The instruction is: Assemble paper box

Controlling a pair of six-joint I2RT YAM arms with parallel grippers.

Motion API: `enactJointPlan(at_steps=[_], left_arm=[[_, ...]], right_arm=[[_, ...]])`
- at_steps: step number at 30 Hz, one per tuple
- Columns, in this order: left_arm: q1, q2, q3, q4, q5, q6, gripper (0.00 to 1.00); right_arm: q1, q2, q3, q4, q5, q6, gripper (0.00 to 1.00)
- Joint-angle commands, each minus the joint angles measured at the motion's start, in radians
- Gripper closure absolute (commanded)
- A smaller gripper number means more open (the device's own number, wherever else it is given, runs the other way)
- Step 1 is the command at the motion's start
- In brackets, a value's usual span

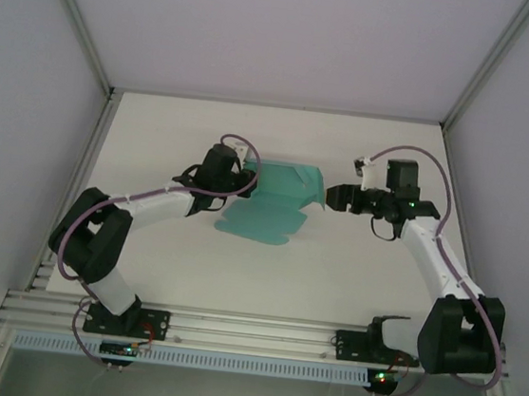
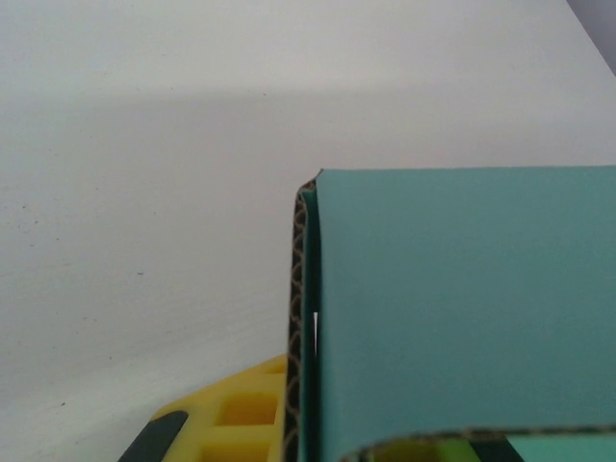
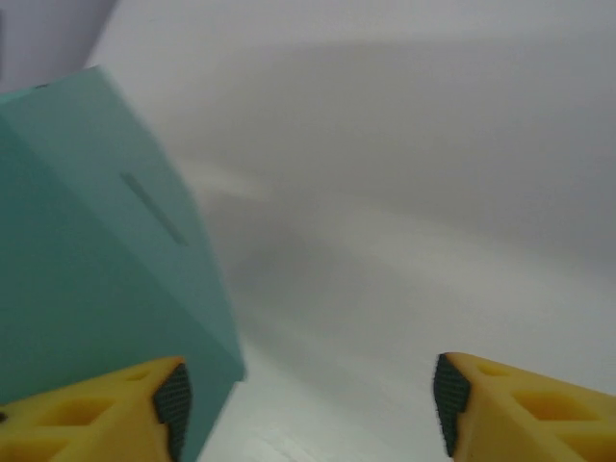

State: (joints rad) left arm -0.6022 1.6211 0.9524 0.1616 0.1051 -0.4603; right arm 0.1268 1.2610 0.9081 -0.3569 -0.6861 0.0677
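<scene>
The half-folded paper box [image 1: 279, 200] lies near the middle of the table [image 1: 351, 275]. The left gripper [image 1: 244, 180] seems clamped on its left wall, though one finger is hidden. The right gripper [image 1: 333, 198] sits at the box's right edge, fingers spread apart.

The desk [image 1: 365, 152] was a flat, matte white surface extending beyond and to both sides of the left claw [image 1: 245, 182] and the right claw [image 1: 331, 197]. Plain pale grey wall panels [image 1: 284, 28] enclosed it behind and at each side, joined by aluminium corner posts [image 1: 75, 14]. A slotted aluminium rail [image 1: 249, 330] ran along the desk edge on the near side of both claws. Lighting was soft and even.
</scene>
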Motion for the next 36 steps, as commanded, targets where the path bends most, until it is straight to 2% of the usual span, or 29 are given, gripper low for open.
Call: enactJointPlan(at_steps=[1, 6, 10, 12, 16, 21, 24, 26, 28, 30, 34, 36], left_arm=[[-0.001, -0.016, 0.018, 0.031, 0.038, 0.009, 1.00], [-0.001, -0.007, 0.027, 0.031, 0.048, 0.013, 1.00], [-0.004, 0.002, 0.033, 0.014, 0.023, 0.006, 1.00], [-0.005, 0.004, 0.036, 0.007, 0.016, 0.006, 1.00], [-0.016, 0.006, 0.045, -0.008, -0.006, 0.012, 1.00], [-0.045, 0.019, 0.079, -0.072, -0.091, 0.035, 1.00], [-0.050, 0.031, 0.096, -0.099, -0.095, 0.031, 1.00], [-0.054, 0.037, 0.097, -0.099, -0.089, 0.029, 1.00], [-0.062, 0.039, 0.099, -0.099, -0.085, 0.029, 1.00], [-0.069, 0.042, 0.104, -0.103, -0.082, 0.031, 1.00], [-0.084, 0.040, 0.114, -0.112, -0.093, 0.028, 1.00], [-0.092, 0.039, 0.120, -0.115, -0.098, 0.027, 1.00]], right_arm=[[0.042, 0.019, 0.036, 0.047, -0.159, -0.050, 0.34], [0.111, 0.073, 0.056, 0.090, -0.133, -0.063, 0.35], [0.153, 0.126, 0.092, 0.108, -0.136, -0.064, 0.41], [0.180, 0.151, 0.107, 0.110, -0.089, -0.060, 0.42], [0.244, 0.183, 0.122, 0.130, 0.094, -0.024, 0.41], [0.339, 0.186, 0.090, 0.237, 0.454, 0.071, 0.35], [0.372, 0.191, 0.065, 0.301, 0.530, 0.067, 0.31], [0.379, 0.205, 0.063, 0.323, 0.574, 0.070, 0.32], [0.393, 0.226, 0.070, 0.332, 0.633, 0.075, 0.39], [0.413, 0.242, 0.074, 0.342, 0.716, 0.079, 0.52], [0.448, 0.288, 0.112, 0.295, 0.998, 0.128, 0.76], [0.458, 0.316, 0.127, 0.262, 1.131, 0.165, 0.84]])
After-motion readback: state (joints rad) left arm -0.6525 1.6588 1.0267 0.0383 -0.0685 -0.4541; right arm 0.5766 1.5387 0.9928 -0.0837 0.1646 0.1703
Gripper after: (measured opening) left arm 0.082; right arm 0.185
